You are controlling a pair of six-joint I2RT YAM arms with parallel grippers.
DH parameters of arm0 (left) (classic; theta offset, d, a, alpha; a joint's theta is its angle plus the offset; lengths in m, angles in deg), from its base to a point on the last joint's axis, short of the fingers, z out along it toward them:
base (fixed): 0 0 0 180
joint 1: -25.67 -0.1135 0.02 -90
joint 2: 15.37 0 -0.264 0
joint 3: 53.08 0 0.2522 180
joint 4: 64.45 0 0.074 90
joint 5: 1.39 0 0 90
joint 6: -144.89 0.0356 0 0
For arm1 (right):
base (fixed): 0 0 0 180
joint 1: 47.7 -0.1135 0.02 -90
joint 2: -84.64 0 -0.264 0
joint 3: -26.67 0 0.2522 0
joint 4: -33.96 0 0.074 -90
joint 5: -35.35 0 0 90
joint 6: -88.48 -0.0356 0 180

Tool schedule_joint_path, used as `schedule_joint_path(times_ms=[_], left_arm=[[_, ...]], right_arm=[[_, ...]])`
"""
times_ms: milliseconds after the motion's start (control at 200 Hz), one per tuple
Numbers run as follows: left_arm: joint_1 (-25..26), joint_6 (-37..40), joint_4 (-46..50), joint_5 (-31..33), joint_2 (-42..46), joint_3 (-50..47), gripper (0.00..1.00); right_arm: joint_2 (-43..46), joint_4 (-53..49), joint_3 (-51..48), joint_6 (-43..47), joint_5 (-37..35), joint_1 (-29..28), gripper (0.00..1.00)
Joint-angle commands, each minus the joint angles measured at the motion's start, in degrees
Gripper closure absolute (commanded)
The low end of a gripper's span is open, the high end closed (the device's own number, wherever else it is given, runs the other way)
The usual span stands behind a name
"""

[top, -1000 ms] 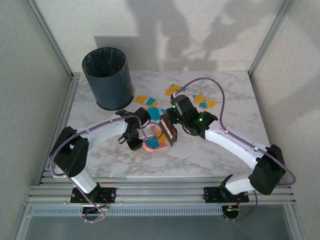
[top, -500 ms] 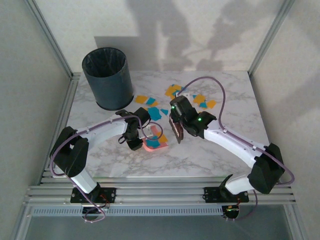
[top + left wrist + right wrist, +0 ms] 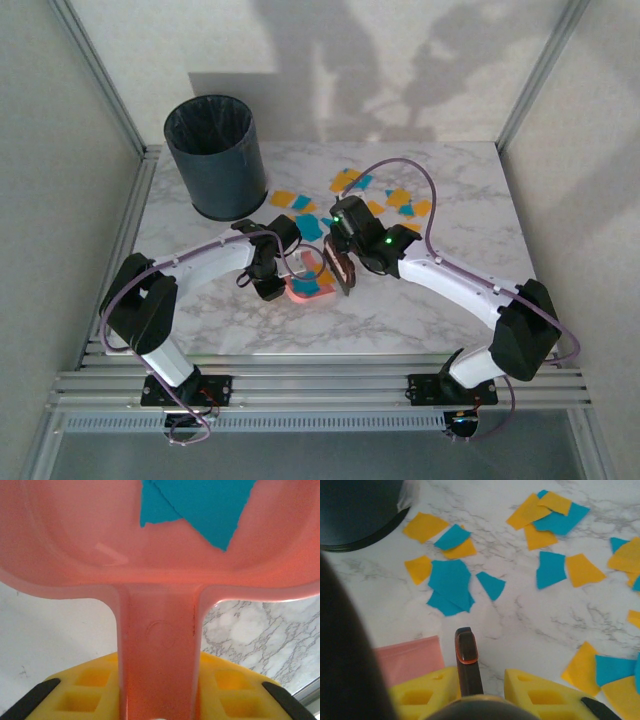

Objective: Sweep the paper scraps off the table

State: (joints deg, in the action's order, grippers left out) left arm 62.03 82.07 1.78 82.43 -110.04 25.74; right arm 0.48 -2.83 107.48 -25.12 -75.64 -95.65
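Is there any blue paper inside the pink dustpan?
Yes, a blue paper scrap lies on the inside of the pink dustpan in the left wrist view.

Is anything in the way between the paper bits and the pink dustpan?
No. Just bare table lies between the nearest paper scraps and the dustpan. The brush sits beside the dustpan, not between them.

Soft light is bathing the counter [image 3: 400, 305]; shadows are stretching across the back wall [image 3: 350, 60] (upper centre); a dark blur [image 3: 345, 655] is clouding the right wrist frame's lower left.
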Motion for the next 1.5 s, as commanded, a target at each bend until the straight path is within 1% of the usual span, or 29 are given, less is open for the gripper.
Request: schedule_joint_path(times_ms=[0, 320, 666, 831, 1086, 1197, 1217, 1347, 1437, 1492], left_arm=[[0.53, -0.80, 0.88, 2.22, 0.32, -0.02, 1.00], [0.55, -0.94, 0.70, 2.23, 0.39, -0.18, 1.00], [0.53, -0.76, -0.43, 1.88, 0.54, -1.75, 1.00], [0.53, -0.55, -0.87, 1.39, 0.65, -2.28, 1.00], [0.22, -1.86, -4.10, 0.02, 2.04, -3.93, 1.00], [0.06, -2.26, -5.10, -1.12, 3.04, -4.02, 1.00], [0.11, -2.51, -5.18, -1.13, 3.17, -4.06, 1.00], [0.09, -3.88, -5.45, -0.71, 3.81, -2.99, 1.00], [0.12, -6.13, -4.52, 0.11, 3.01, -0.23, 1.00], [0.09, -6.79, -3.67, -0.84, 2.49, 1.79, 1.00]], right_arm=[[-0.48, 1.98, -0.51, -0.46, 3.91, -0.82, 0.92], [2.00, 4.52, -2.00, -0.49, 5.16, -0.79, 0.92], [4.15, 2.49, -2.53, -1.60, 0.09, -0.66, 0.92], [5.38, 3.07, -3.68, -2.25, 0.93, 0.19, 0.92], [10.85, 5.91, -7.96, -6.08, 4.31, 3.82, 0.92], [13.90, 5.98, -9.66, -6.92, 4.58, 4.92, 0.93], [14.48, 5.73, -9.93, -7.03, 4.52, 6.47, 0.93], [17.86, 3.56, -10.79, -6.71, 4.56, 9.77, 0.93], [19.43, 2.18, -11.21, -5.77, 4.96, 12.30, 0.94], [20.11, 1.40, -11.41, -5.31, 5.75, 13.88, 0.94]])
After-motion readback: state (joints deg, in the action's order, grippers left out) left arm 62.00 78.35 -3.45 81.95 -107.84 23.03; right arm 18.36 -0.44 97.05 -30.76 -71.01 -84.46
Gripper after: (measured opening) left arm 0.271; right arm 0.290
